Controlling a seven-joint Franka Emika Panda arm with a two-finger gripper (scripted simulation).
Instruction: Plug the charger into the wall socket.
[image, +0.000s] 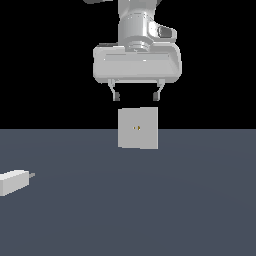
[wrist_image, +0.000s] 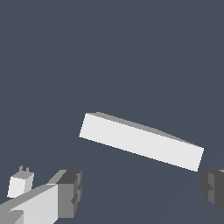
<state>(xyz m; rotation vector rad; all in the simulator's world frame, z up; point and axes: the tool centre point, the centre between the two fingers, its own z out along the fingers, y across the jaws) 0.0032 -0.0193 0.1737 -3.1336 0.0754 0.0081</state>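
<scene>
The wide-open, empty gripper (image: 136, 97) hovers above the wall socket (image: 138, 128) (charger (image: 15, 182) at eight o'clock), risking bumping the plate on descent.

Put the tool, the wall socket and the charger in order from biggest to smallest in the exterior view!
1. The tool, though it may sit nearer the camera.
2. The wall socket.
3. The charger, partly cut off at the edge.

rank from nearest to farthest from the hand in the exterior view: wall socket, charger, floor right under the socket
1. wall socket, upright directly beneath the open hand.
2. floor at the socket's base, just below it.
3. charger, lying far off at the exterior view's left edge.
</scene>
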